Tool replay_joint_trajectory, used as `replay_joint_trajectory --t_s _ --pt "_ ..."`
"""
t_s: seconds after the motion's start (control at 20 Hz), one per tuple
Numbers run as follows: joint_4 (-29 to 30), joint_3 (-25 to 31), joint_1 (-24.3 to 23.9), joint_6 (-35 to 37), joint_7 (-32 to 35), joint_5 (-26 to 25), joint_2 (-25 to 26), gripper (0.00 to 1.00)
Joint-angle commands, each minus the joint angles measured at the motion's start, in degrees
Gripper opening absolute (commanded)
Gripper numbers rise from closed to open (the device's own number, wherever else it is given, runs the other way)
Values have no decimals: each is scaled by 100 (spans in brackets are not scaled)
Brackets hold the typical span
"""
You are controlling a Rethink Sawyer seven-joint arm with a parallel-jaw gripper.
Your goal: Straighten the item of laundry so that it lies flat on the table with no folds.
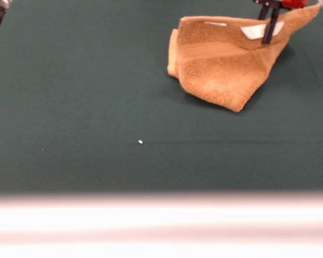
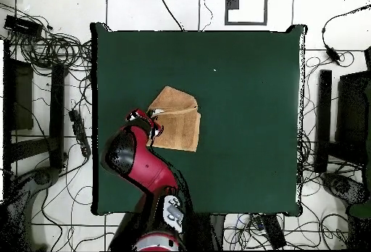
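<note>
Looks like the middle of the job, with the towel folded over itself and one corner sticking up. Lies on the table, far and to the right in the front view. The hand, down at the towel's top edge by the white label, is shut on cloth. Next probably calls for a slow pull to open the fold. Lots of bare green toward the middle; less by the side edge, so better to pull inward

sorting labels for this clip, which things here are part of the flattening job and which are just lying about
Job: towel, folded over; table; gripper at the towel's far edge.

Lying about: white speck on the table; cables on the floor.
</note>
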Motion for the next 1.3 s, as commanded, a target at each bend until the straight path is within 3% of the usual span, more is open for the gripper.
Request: replay_joint_trajectory --t_s 0.05,0.4,0.65,1.3 --pt "-1261 -1036 570 1025 -803 206 438 0" --pt "-1791 -1622 782 1510 -473 -542 657 0" --pt "-2057 -1708 762 1524 -316 -1197 740 0" --pt "-2743 -1882 686 1832 -50 -2345 862 0"
